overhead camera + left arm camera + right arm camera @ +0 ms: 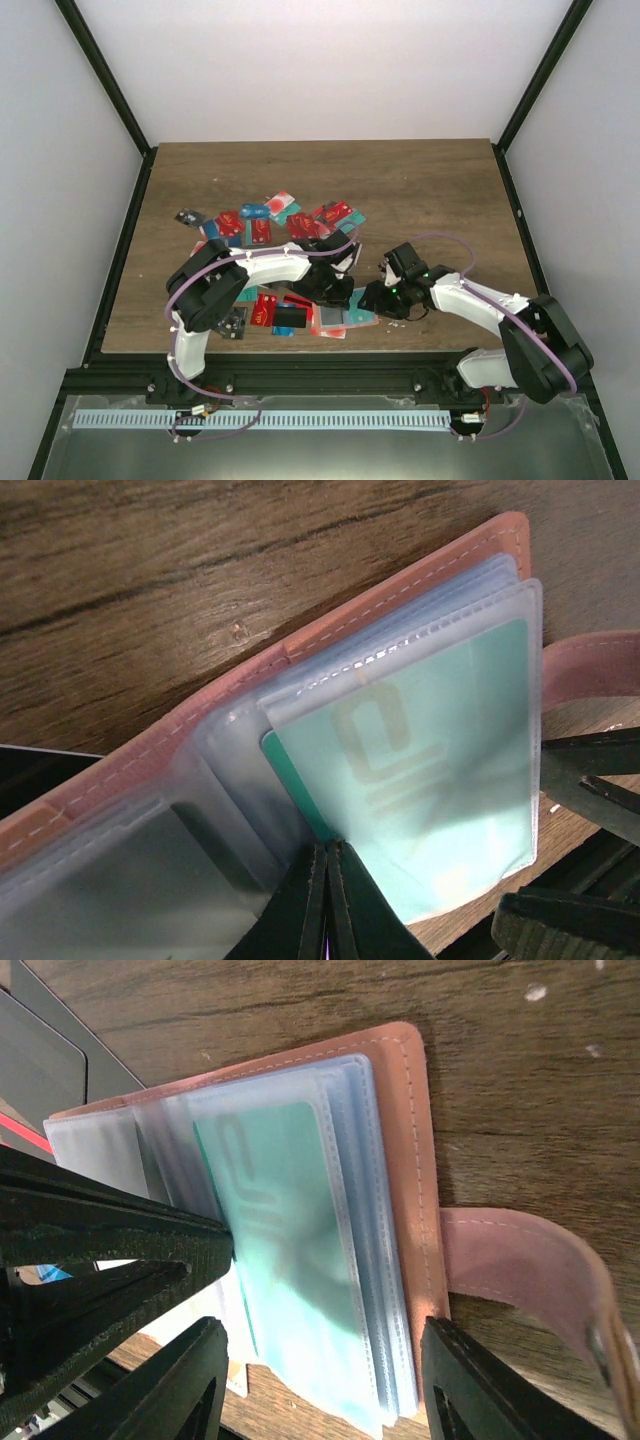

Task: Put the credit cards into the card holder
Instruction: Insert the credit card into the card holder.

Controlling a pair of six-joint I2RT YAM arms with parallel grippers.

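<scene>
The tan card holder (150, 755) lies open on the wood, its clear sleeves fanned out and its strap (520, 1260) off to one side. A teal credit card (440, 770) sits in a front sleeve and also shows in the right wrist view (290, 1240). My left gripper (328, 848) is shut on the teal card's lower edge. My right gripper (325, 1345) is open, with one finger (190, 1380) on each side of the holder's near end. In the top view both grippers, left (342, 272) and right (380, 293), meet near the table's front edge and hide only part of the holder.
Several loose credit cards, red (256, 232), teal and blue, lie scattered behind the left arm. More cards (300, 318) lie near the table's front edge. A dark card (40, 1060) lies beside the holder.
</scene>
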